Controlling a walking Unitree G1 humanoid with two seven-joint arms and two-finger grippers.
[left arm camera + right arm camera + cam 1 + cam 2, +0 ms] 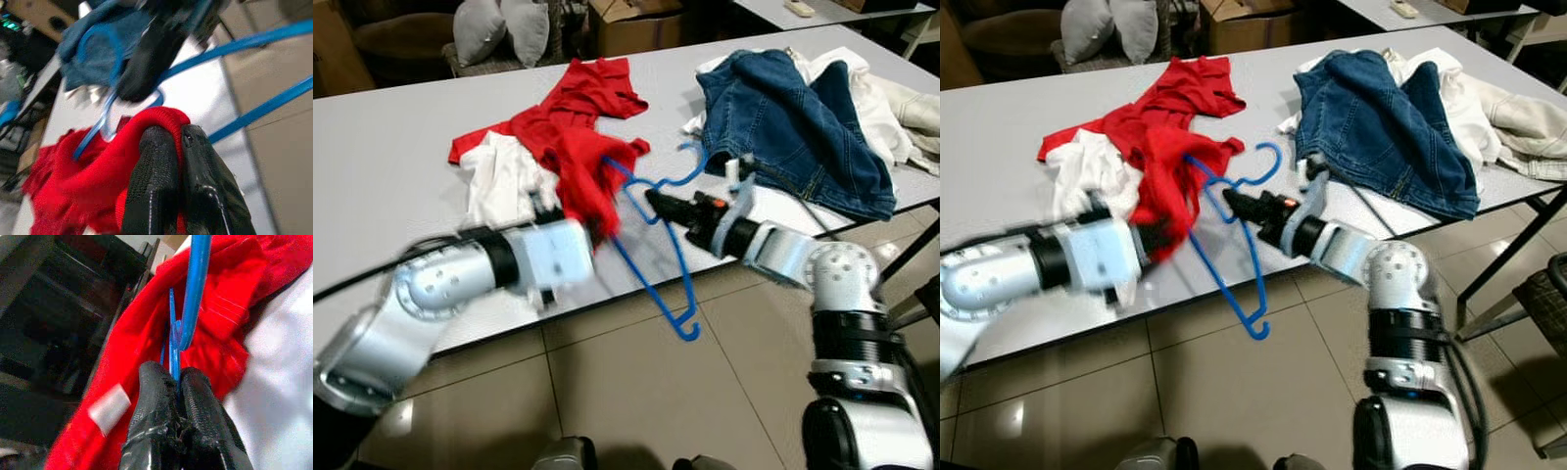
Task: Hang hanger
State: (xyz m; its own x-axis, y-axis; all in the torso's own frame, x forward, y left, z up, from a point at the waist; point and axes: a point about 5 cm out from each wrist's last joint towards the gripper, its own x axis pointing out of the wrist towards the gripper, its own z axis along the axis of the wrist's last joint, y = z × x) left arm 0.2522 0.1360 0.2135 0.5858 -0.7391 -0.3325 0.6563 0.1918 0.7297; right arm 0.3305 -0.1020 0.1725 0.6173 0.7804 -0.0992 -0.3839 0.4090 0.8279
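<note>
A blue plastic hanger (651, 257) hangs tilted over the table's front edge, one arm tucked into a red garment (578, 147). My right gripper (653, 204) is shut on the hanger's thin bar (173, 363), right beside the red cloth. My left gripper (166, 142) is shut on a fold of the red garment (88, 181), lifting it off the table next to the hanger. The left arm (470, 279) is blurred.
A white garment (504, 181) lies under the red one on the grey table (382, 147). Blue jeans (793, 117) and pale clothes (891, 108) are heaped at the right end. Beyond the table are grey cushions (499, 29) and a cardboard box (636, 24). Tiled floor lies below.
</note>
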